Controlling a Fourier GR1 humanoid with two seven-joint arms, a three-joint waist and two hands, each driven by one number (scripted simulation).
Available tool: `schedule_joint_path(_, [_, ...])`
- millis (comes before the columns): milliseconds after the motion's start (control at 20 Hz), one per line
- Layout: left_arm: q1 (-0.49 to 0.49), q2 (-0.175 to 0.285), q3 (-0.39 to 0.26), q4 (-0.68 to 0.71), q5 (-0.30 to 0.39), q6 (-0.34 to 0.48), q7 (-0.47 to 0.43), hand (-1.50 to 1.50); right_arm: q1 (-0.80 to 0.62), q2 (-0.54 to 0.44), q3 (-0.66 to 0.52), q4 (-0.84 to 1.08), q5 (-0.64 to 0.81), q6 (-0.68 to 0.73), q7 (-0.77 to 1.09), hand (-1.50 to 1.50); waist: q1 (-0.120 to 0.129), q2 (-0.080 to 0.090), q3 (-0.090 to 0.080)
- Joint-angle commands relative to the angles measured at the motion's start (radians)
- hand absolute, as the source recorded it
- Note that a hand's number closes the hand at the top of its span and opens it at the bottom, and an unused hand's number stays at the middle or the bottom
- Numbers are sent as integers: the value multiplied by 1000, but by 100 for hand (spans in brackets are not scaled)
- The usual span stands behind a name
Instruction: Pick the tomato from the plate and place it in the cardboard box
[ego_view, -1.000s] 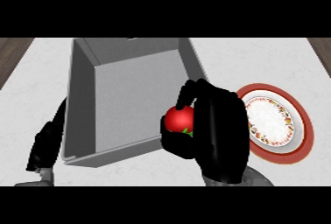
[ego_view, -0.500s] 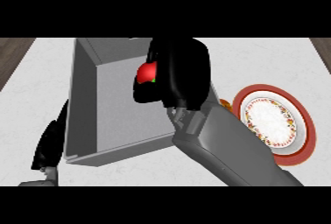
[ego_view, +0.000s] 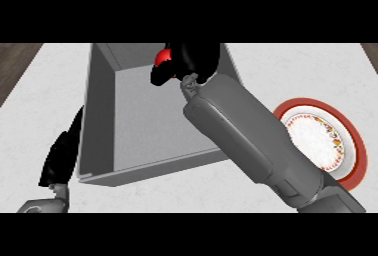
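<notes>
Grasping the tomato in our right hand above the far end of the cardboard box, at twelve o'clock, we judge the pick from the plate at three o'clock done and only the release left, our left hand resting open at eight o'clock.

I can read no text, label, brand, number or sign from here. The plate near the worktop's right edge carries a ring of small coloured marks, but these are ornament, not lettering. The walls of the box are plain grey with nothing printed on them.
</notes>
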Motion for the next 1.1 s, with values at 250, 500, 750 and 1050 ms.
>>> schedule_joint_path(250, [-96, -36, -21, 49, -23, 20, 34, 0, -67, 2, 35, 331, -220, -205, -50, -150, 29, 12, 0])
schedule_joint_path(500, [-48, -18, -28, 9, -26, 2, 2, 0, -96, 2, 25, 468, -283, -295, -156, -150, 51, 17, 0])
schedule_joint_path(750, [-22, -16, -26, 17, -18, -10, -15, 0, -83, 2, 9, 450, -331, -501, -237, -150, 50, 14, 1])
schedule_joint_path(1050, [39, -13, -4, 12, 1, -12, -49, 0, -55, 2, -103, 410, -373, -747, -349, -150, 14, 4, 2])
